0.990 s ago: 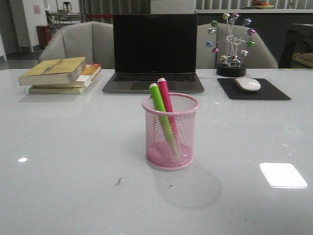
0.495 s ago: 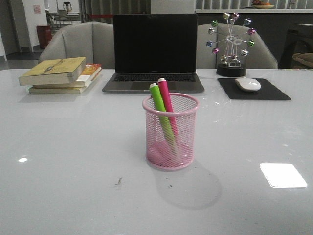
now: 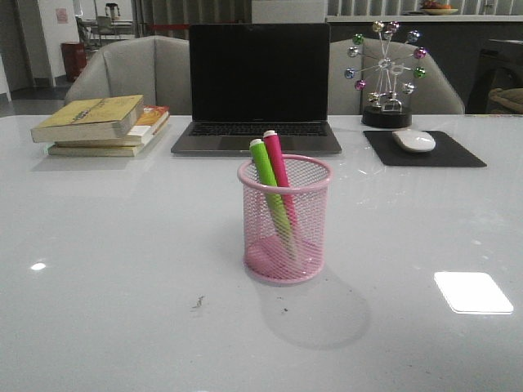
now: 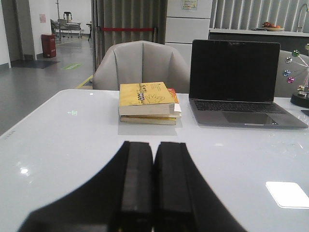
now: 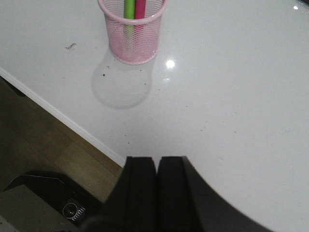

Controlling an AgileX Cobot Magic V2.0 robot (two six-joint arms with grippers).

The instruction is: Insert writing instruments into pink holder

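The pink holder [image 3: 285, 220] stands upright in the middle of the white table, also seen from the right wrist [image 5: 133, 29]. Inside it lean the lime green pen [image 3: 265, 171] and the magenta pen [image 3: 276, 160], white ends up, both leaning to the left. From the right wrist the green pen [image 5: 129, 8] and magenta pen [image 5: 140, 8] show inside the rim. Neither arm appears in the front view. My left gripper [image 4: 154, 145] is shut and empty, far from the cup. My right gripper [image 5: 156, 159] is shut and empty, near the table's front edge.
A black laptop [image 3: 258, 82] stands open behind the cup, a stack of books [image 3: 102, 124] at the back left, a mouse [image 3: 414, 140] on a black pad and a ball ornament [image 3: 386, 69] at the back right. The table edge [image 5: 63, 116] and the floor show below the right gripper.
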